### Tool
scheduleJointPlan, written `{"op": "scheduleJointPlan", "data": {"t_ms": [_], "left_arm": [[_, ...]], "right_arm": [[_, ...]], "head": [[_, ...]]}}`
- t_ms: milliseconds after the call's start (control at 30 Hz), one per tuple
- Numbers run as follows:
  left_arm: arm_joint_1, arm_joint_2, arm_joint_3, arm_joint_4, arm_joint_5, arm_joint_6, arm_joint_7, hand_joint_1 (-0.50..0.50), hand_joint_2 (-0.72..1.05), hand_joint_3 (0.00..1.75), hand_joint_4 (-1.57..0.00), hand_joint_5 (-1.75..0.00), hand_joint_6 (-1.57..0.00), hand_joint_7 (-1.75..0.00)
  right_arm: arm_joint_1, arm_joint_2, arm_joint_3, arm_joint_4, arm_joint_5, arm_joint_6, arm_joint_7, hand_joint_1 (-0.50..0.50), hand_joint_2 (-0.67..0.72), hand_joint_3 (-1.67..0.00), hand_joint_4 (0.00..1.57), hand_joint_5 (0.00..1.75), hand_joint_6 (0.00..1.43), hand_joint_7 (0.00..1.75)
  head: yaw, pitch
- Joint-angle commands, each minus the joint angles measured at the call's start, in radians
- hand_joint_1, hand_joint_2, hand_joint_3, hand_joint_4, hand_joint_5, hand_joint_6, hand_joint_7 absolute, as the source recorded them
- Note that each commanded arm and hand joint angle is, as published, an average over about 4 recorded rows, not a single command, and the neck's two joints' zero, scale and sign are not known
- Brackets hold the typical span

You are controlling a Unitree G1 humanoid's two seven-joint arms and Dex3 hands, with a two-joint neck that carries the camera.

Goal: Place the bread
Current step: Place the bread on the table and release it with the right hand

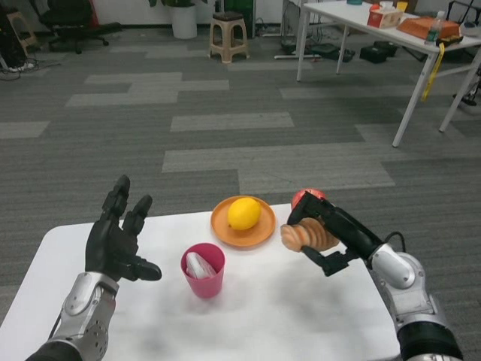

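Bread (308, 236) above white table (285, 316), grey carpet (225, 120)

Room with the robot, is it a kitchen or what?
Probably an office or lab, not a kitchen: grey carpet tiles, a white work table cluttered with boxes, and a black office chair at the back.

left hand (116, 244): raised, fingers spread | right hand (331, 233): fingers clasped, holding

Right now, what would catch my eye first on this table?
Probably the right hand holding a bread roll just right of the orange plate, where a yellow lemon sits. A pink cup stands nearer, and the left hand hangs open at the left.
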Motion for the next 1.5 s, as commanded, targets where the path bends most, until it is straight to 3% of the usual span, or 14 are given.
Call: {"op": "scheduleJointPlan", "data": {"t_ms": [33,400,533,1033,1167,1300,1500], "left_arm": [[0.012,0.007,0.007,-0.003,0.005,-0.007,0.002,0.50,-0.44,0.09,0.00,-0.41,0.00,0.00],[0.009,0.006,0.001,0.005,0.003,-0.007,0.002,0.50,-0.46,0.09,0.00,-0.41,0.00,0.00],[0.007,0.006,0.000,0.005,0.004,-0.007,0.002,0.50,-0.46,0.07,0.00,-0.41,0.00,0.00],[-0.001,0.003,-0.005,0.005,0.005,-0.007,0.002,0.50,-0.46,0.09,0.00,-0.41,0.00,0.00],[-0.002,0.003,-0.004,0.005,0.005,-0.007,0.002,0.50,-0.46,0.09,0.00,-0.41,0.00,0.00],[-0.004,0.003,-0.005,0.005,0.005,-0.007,0.002,0.50,-0.46,0.09,0.00,-0.41,0.00,0.00],[-0.004,0.003,-0.006,0.006,0.005,-0.007,0.002,0.50,-0.41,0.09,0.00,-0.41,0.00,0.00]], "right_arm": [[-0.015,-0.016,-0.078,0.043,-0.052,-0.036,0.007,-0.17,-0.54,-1.43,0.06,1.26,0.23,1.54],[-0.013,-0.027,-0.214,0.212,-0.253,-0.100,0.010,-0.17,-0.54,-1.43,0.04,1.26,0.18,1.54],[-0.013,-0.023,-0.230,0.290,-0.281,-0.105,0.004,-0.17,-0.54,-1.43,0.03,1.26,0.17,1.54],[-0.017,-0.013,-0.190,0.348,-0.287,-0.118,-0.024,-0.17,-0.54,-1.43,0.03,1.26,0.16,1.54],[-0.026,0.001,-0.174,0.361,-0.287,-0.118,-0.027,-0.17,-0.54,-1.43,0.03,1.16,0.14,1.54],[-0.035,0.008,-0.148,0.380,-0.287,-0.118,-0.027,-0.17,-0.49,-1.43,0.02,1.26,0.14,1.54],[-0.057,0.012,-0.099,0.417,-0.289,-0.117,-0.028,-0.17,-0.49,-1.43,0.00,1.21,0.12,1.54]], "head": [[-0.003,-0.002],[-0.010,-0.002],[-0.013,-0.005],[-0.019,-0.008],[-0.020,-0.009],[-0.020,-0.009],[-0.017,-0.010]]}}
